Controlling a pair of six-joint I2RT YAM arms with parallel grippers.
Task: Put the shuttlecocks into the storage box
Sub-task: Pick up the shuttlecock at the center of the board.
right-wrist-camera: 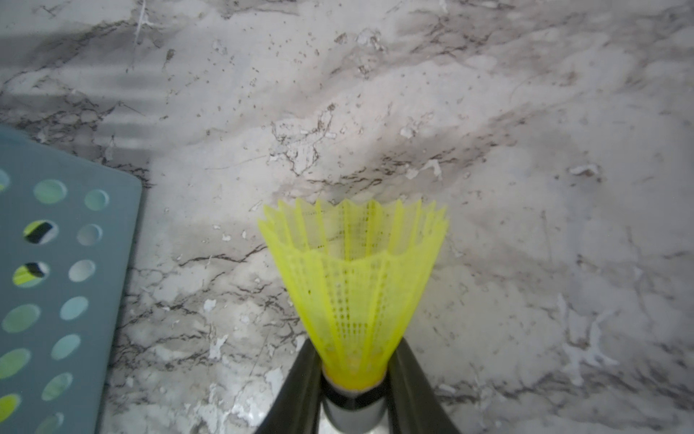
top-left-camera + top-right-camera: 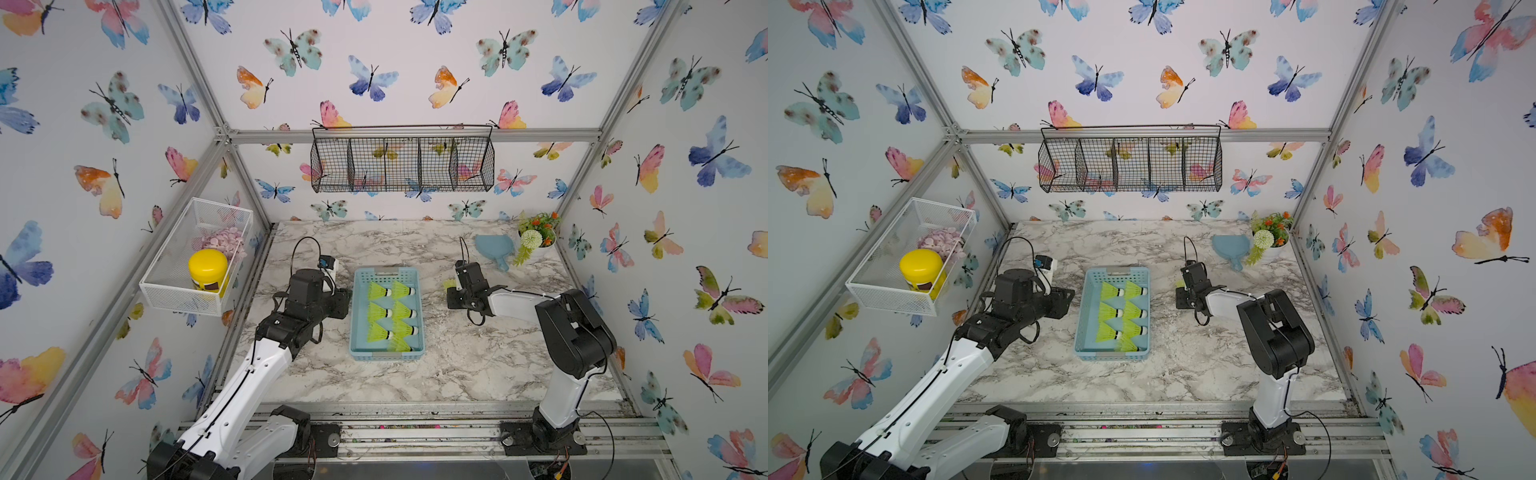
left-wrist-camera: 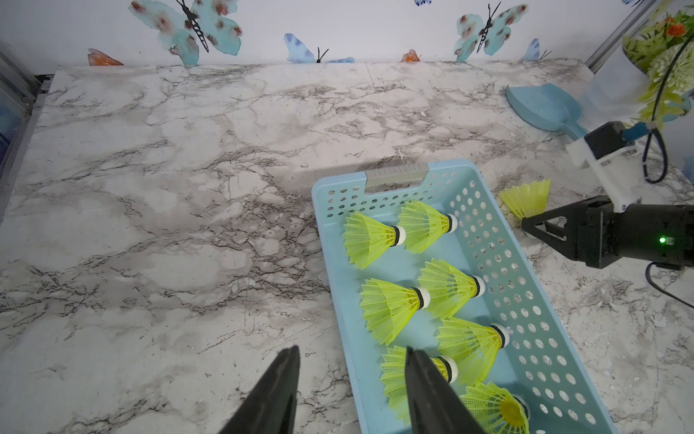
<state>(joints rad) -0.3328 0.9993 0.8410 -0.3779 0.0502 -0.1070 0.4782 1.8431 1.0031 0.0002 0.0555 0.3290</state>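
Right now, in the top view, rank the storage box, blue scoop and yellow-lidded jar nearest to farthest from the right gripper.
1. storage box, immediately left.
2. blue scoop, toward the back wall.
3. yellow-lidded jar, in the left-wall basket.

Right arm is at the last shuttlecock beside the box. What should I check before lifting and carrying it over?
1. Right gripper on the last shuttlecock: its fingers flank the base. Ok.
2. Grip firm: cannot tell.
3. Path to the storage box: only bare table lies between. Ok.
4. Room in the box: seven shuttlecocks lie inside, and some floor is free. Ok.
5. Left gripper out of the way: it is open and partly over the box's edge, but off the path. Ok.
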